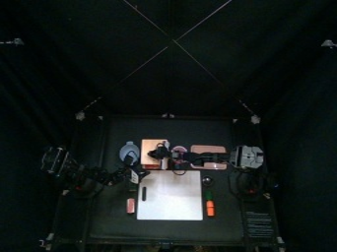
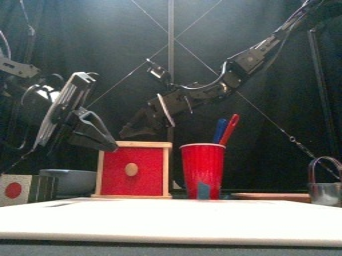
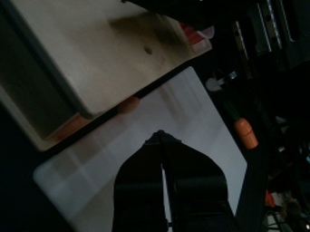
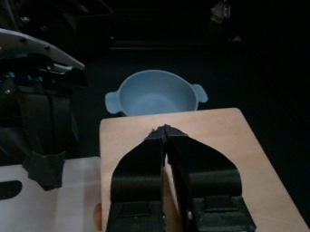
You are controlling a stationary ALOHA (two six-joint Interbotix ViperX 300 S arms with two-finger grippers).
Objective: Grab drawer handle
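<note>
You are looking at a small wooden drawer box (image 2: 134, 170) with a red front, standing on the table (image 2: 174, 222) just beside a red cup (image 2: 203, 170). Its handle (image 2: 130, 169) is showing in the front view as a small round knob, pale wood unlike the panel, sitting at the middle of that face.

Handling, as a judgement: the knob is looking rigid and small, likely smooth, so the pads are going to slip off if you are closing on its rim alone. Aim to be pinching it across its middle, close to the panel. The box is looking light; it may be sliding or tipping toward the fingers once you are pulling.

Left gripper (image 3: 161, 138): the jaws are pressing together to a single tip, holding nothing. In its wrist view the box's pale wooden side (image 3: 115, 63) is lying ahead of the fingertips and apart from them; the knob face is not showing there.

Right gripper (image 4: 164, 131): jaws likewise meeting at the tip, empty, hovering over a pale board (image 4: 182, 159), with a blue bowl (image 4: 155, 92) beyond the fingertips.

You will be needing to open the left fingers before approaching.
</note>
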